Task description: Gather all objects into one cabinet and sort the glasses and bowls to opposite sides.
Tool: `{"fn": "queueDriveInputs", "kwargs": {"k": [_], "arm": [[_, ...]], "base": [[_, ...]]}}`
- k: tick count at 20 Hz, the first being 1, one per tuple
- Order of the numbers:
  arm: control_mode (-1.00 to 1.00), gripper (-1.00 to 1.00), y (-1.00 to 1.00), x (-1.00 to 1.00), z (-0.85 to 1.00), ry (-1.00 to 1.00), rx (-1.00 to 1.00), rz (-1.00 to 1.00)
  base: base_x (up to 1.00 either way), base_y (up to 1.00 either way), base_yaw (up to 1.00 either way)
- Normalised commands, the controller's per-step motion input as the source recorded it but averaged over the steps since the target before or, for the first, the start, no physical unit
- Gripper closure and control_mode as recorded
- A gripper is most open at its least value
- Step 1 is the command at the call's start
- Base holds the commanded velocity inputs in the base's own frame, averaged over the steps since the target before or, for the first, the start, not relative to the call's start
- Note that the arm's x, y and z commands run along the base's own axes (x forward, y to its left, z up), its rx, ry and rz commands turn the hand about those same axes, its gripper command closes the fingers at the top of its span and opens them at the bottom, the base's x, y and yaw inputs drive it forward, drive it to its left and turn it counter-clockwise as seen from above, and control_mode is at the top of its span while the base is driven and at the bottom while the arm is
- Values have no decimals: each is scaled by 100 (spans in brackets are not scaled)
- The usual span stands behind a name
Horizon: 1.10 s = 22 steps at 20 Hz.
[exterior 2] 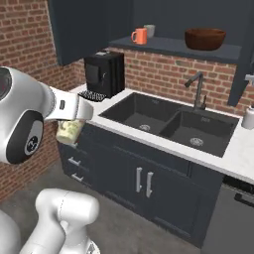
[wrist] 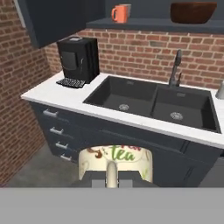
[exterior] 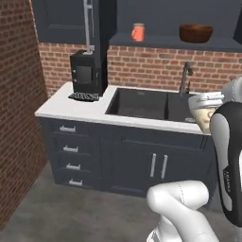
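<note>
tool (wrist: 112,181) clenched on cream mug (wrist: 115,162), held in front of counter (exterior: 71,109) | likely light, rigid, glazed-slick, breakable | rim-wall pinch best | orange mug (exterior 2: 139,35), bowl (exterior 2: 205,38) on cabinet shelf (exterior 2: 173,47)

The cream mug (wrist: 116,162) carries the green word "Tea" on its side, with brownish-red lettering above it, cut off and too blurred to read. Small light vertical lettering on the robot arm (exterior: 226,182) probably reads "FRANKA".
</note>
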Motion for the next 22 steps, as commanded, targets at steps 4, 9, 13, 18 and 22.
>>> {"fn": "queueDriveInputs", "kwargs": {"k": [4, 9, 13, 18, 22], "arm": [[100, 100, 0, 0, 0, 0, 0, 0], [100, 100, 0, 0, 0, 0, 0, 0], [100, 100, 0, 0, 0, 0, 0, 0], [100, 100, 0, 0, 0, 0, 0, 0], [100, 100, 0, 0, 0, 0, 0, 0]], "base": [[55, 63, -61], [57, 79, -47], [49, 84, -29], [54, 14, -5], [44, -44, 0]]}}
